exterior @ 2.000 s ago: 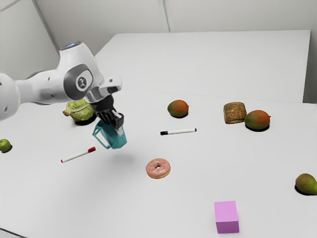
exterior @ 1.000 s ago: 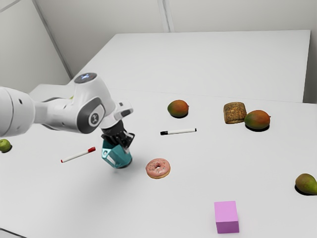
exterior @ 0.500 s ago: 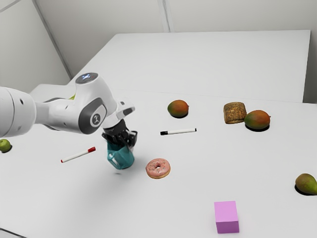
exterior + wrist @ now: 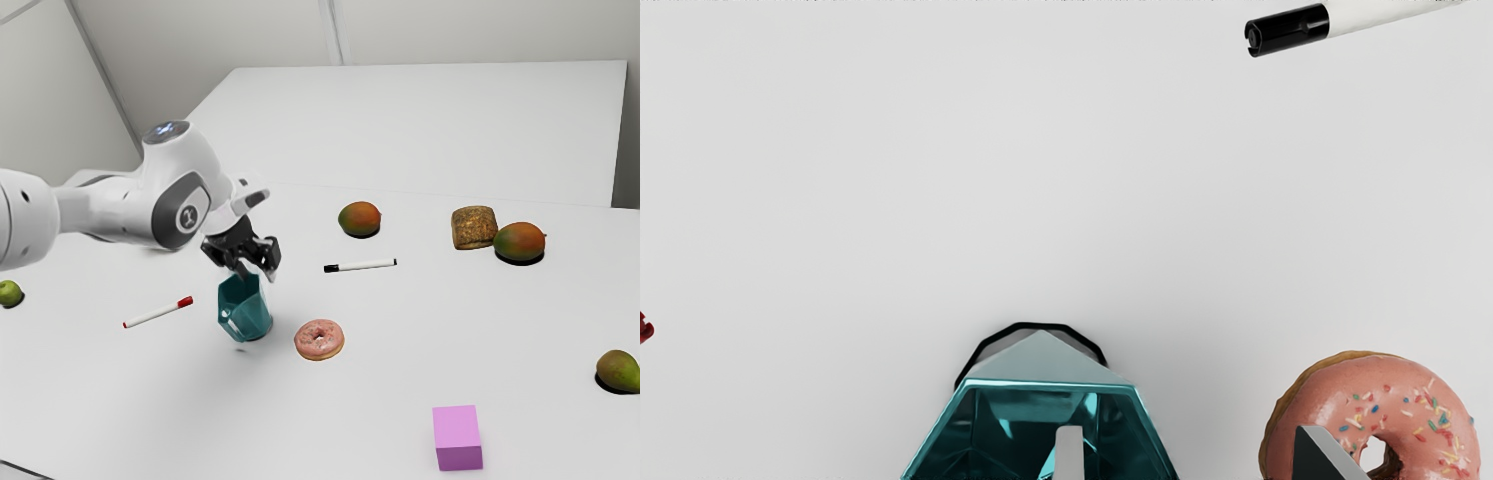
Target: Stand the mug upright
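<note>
Well, looking at a glossy, faceted teal mug (image 4: 245,310) on the tabletop (image 4: 430,120), mouth facing up, standing roughly upright, handle pointing toward the exterior view's left; not telling for sure about flat seating. Hovering just above with the tool (image 4: 257,275), spreading it wide, one finger over the mouth, the other over the donut (image 4: 328,346) in the wrist view. Seeing that donut lying near the mug, in the way on one side; a red-capped marker (image 4: 158,312) lying on the other, a black-capped marker (image 4: 365,265) farther off. Seeing tabletop stretching between donut and pink block (image 4: 457,437), and running back to a far edge.
</note>
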Robot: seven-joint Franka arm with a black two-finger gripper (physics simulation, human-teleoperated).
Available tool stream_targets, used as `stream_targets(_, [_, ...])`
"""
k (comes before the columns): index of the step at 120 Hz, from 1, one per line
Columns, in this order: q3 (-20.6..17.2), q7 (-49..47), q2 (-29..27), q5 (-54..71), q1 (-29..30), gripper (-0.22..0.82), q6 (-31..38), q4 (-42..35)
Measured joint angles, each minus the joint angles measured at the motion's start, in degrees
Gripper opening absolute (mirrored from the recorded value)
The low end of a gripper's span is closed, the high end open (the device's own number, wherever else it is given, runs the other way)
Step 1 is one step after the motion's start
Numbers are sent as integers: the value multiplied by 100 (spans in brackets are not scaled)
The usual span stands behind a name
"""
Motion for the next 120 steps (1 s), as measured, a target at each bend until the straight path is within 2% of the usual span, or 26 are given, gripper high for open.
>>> stream_targets(31, [-12,-28,-2,-30,6,45,-722,574])
stream_targets(48, [-32,-53,45,-24,20,52,-1279,1086])
stream_targets(120, [-53,-104,452,47,103,58,-3721,3489])
